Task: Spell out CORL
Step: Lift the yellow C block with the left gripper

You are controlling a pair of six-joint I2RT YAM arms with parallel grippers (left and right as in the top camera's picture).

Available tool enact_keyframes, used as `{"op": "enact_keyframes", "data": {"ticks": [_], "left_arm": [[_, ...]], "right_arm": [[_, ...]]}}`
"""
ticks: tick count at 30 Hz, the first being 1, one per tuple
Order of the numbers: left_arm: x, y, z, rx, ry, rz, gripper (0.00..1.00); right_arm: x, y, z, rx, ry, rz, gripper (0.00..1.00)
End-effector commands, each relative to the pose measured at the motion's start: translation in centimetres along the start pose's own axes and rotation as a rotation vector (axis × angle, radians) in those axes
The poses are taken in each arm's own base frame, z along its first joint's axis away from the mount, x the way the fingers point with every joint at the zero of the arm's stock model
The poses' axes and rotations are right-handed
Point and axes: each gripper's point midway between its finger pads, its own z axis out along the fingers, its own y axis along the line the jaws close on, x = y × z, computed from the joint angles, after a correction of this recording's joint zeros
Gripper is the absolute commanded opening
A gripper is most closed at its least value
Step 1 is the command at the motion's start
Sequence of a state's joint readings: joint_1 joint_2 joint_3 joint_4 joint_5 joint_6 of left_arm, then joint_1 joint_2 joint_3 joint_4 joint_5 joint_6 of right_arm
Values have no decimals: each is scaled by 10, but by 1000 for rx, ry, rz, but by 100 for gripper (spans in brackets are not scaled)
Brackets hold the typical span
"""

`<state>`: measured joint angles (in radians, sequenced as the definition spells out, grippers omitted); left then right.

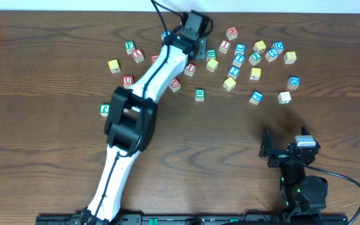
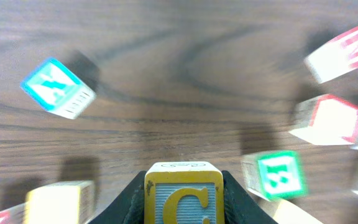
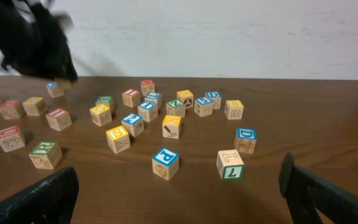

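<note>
1. The table (image 1: 42, 50) is dark wood. Its near half lies bare, and I judge that the best place to build the word.
2. The left arm (image 1: 161, 69) stretches diagonally to the far side of the scatter.
3. The loose cubes (image 1: 255, 74) crowd the far half, many just beside one another. I cannot read which ones carry the O, R and L.
4. The right gripper (image 3: 179, 190) sits at the near right, jaws wide apart and holding nothing, well apart from the scatter.
5. The left gripper (image 2: 184, 210) is clamped on the C cube (image 2: 183, 190), one finger on each side face.
6. The C cube sits squarely between those fingers, with its C facing the wrist camera. A green-lettered cube (image 2: 278, 175) lies just to one side. The C cube is clear of the wood.
7. To do this step well, raise the cube straight up before travelling so it clears its neighbours. Set it at the left end of the row with the letter readable, leaving room for three more.
</note>
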<state>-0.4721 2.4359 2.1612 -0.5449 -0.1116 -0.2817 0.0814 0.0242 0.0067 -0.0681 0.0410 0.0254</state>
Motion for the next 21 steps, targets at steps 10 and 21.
{"op": "enact_keyframes", "data": {"ticks": [10, 21], "left_arm": [[-44, 23, -144, 6, -31, -6, 19], [-17, 62, -201, 10, 103, -48, 8]], "right_arm": [[0, -1, 0, 6, 0, -4, 99], [0, -2, 0, 6, 0, -4, 99]]}}
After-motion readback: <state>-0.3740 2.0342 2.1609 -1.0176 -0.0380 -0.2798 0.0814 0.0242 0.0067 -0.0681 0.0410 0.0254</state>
